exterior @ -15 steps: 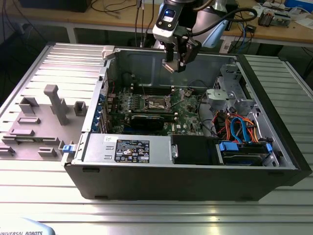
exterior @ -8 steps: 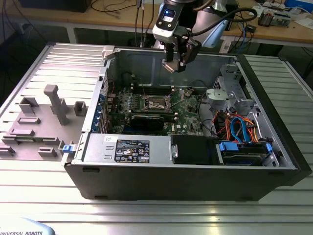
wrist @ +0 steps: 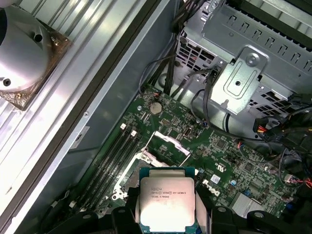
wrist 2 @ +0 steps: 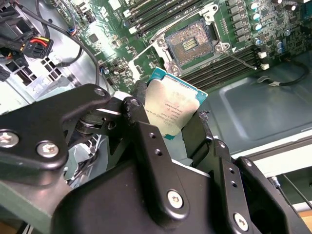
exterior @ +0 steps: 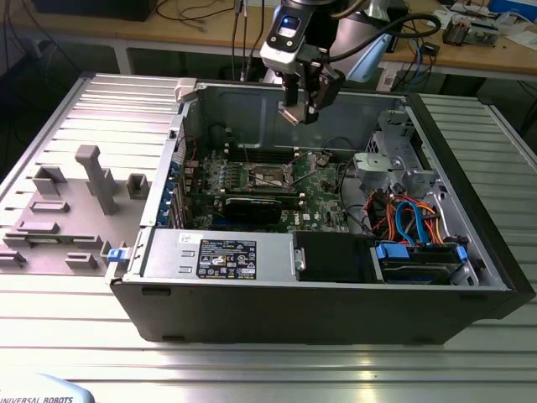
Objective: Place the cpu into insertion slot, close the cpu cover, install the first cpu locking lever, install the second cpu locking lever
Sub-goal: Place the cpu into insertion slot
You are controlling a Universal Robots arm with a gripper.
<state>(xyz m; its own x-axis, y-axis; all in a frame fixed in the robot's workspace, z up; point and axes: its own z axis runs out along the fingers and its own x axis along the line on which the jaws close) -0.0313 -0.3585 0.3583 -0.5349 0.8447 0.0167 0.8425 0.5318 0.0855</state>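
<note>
In the upper middle of the exterior view the gripper (exterior: 299, 107) hangs just over the far rim of the open computer case (exterior: 336, 319), touching no wall. The case has no lid, so the air above the green motherboard (exterior: 323, 201) is free. Tighter edges lie to the exterior view's right, where the metal drive cage (exterior: 394, 159) and a bundle of coloured cables (exterior: 411, 220) crowd the board.

The insertion slot (exterior: 267, 175) sits near the frame's centre, well below the gripper, with a black card (exterior: 256, 206) just beside it on the near side.

Both wrist views show what the exterior view is too far off to tell. The fingers (wrist 2: 134, 109) are closed narrowly on two opposite edges of the cpu (wrist 2: 171, 107), silver top facing the camera.

In the second wrist view the slot's dark centre lies uncovered, its silvery rim between rows of long memory slots (wrist 2: 224, 68).

In the first wrist view the cpu (wrist: 165, 202) hangs apart from the slot, and the cpu cover (wrist: 171, 142) looks tilted up off it, though its angle is hard to judge
</note>
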